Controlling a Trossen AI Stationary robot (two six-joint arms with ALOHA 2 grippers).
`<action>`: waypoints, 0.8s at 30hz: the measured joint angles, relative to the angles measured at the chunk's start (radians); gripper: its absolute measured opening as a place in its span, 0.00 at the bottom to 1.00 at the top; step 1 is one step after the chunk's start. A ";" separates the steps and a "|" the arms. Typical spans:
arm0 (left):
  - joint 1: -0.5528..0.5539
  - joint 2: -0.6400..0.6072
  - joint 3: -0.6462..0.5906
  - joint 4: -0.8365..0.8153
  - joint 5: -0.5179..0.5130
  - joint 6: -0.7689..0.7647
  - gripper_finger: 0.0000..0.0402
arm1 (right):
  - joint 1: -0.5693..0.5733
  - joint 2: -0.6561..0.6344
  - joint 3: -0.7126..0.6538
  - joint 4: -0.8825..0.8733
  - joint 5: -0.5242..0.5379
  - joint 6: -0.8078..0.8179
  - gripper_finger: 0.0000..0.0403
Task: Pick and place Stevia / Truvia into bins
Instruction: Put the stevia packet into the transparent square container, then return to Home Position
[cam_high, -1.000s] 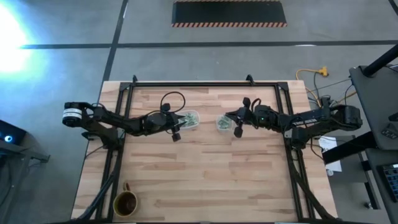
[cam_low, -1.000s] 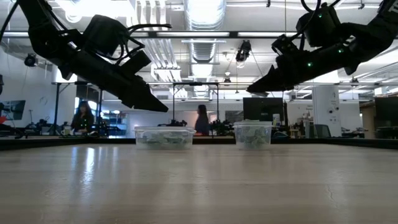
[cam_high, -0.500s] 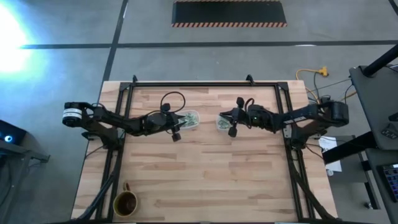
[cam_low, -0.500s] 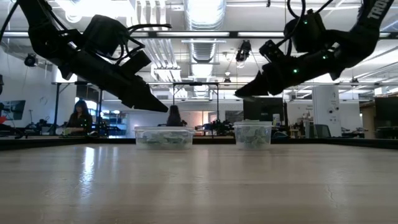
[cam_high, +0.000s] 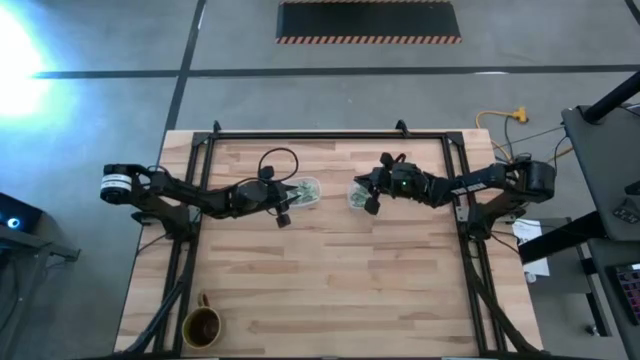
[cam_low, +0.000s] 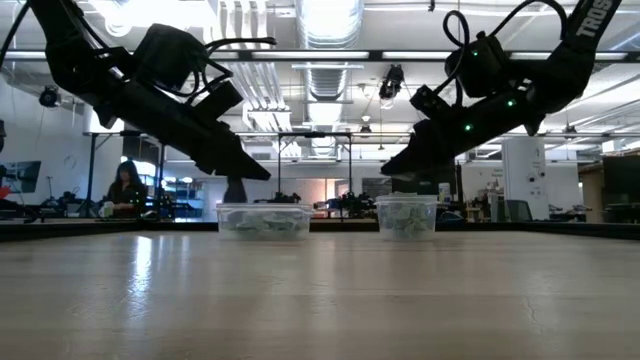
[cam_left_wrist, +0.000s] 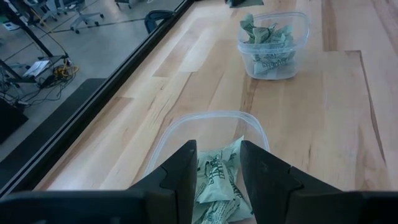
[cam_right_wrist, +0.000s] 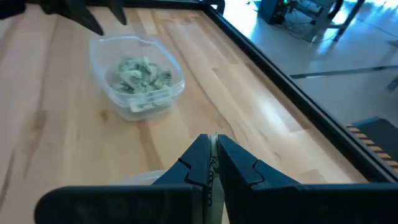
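The wider clear bin (cam_high: 304, 192) and the smaller square bin (cam_high: 357, 197) stand side by side at mid-table, each with green-and-white Stevia packets crumpled inside. My left gripper (cam_left_wrist: 217, 165) is open and hovers above the wider bin (cam_left_wrist: 211, 134), its fingers on either side of the packets (cam_left_wrist: 214, 183) without touching them. My right gripper (cam_right_wrist: 212, 155) is shut on a thin packet and hangs over the smaller bin (cam_low: 405, 215). The wider bin (cam_right_wrist: 137, 81) shows farther off in the right wrist view. My right gripper pinches a single Stevia packet (cam_right_wrist: 212, 171) between its two fingers; only a thin printed edge shows between them. The fingers slant down from the table's right side. The packet is lifted clear, above the smaller bin's rim (cam_right_wrist: 140, 179).
A brown mug (cam_high: 201, 325) stands near the table's near left corner. Black frame rails (cam_high: 330, 134) run along the far and side edges. Bare wood lies between the bins and the near edge. A person shows in the room behind in the low view.
My right gripper has moved toward the table's left and dipped down, coming over the smaller bin, still shut. My left arm has kept still.
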 joint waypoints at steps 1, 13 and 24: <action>0.000 0.000 0.000 0.000 0.000 0.000 0.27 | 0.000 0.000 0.000 0.000 -0.008 0.000 0.04; 0.000 0.000 0.000 0.000 0.000 0.000 0.27 | 0.001 0.000 -0.008 -0.037 -0.067 0.021 0.05; 0.000 0.000 0.000 -0.001 0.000 0.001 0.27 | 0.001 0.000 -0.024 -0.038 -0.068 0.019 0.30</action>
